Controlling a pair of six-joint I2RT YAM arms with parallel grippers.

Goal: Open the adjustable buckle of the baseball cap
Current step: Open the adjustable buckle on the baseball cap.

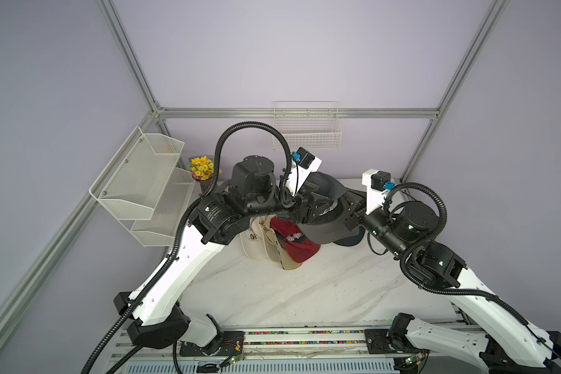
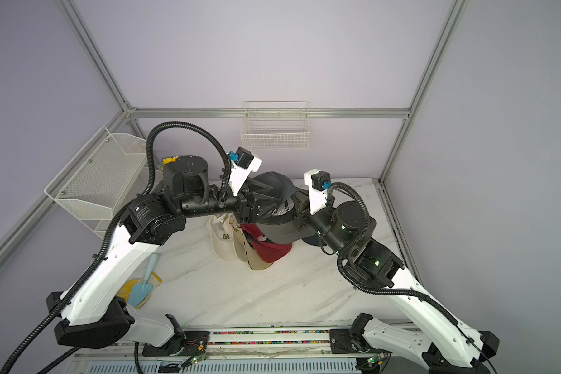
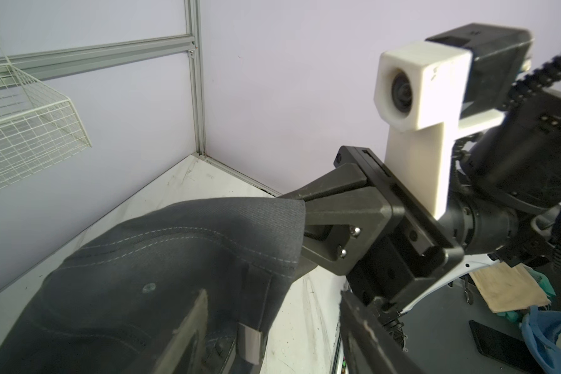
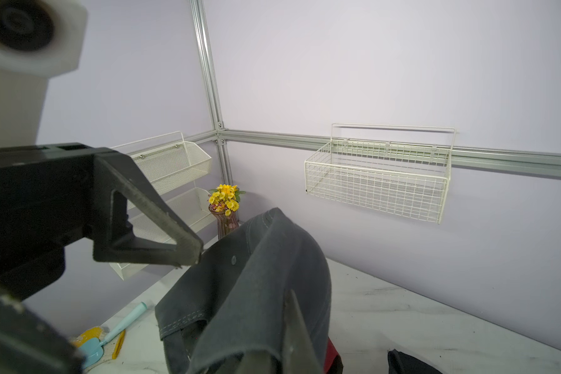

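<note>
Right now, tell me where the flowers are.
In a top view the flowers stand at the far left corner of the table, beside the mesh shelf.

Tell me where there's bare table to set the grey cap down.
Widest bare patch: the table's front middle, between the cap pile and the front rail. A narrower strip runs along the back wall under the wire basket. Crowded: the pile below the held grey cap, the navy cap beside it, trowel front left, vase back left.
</note>
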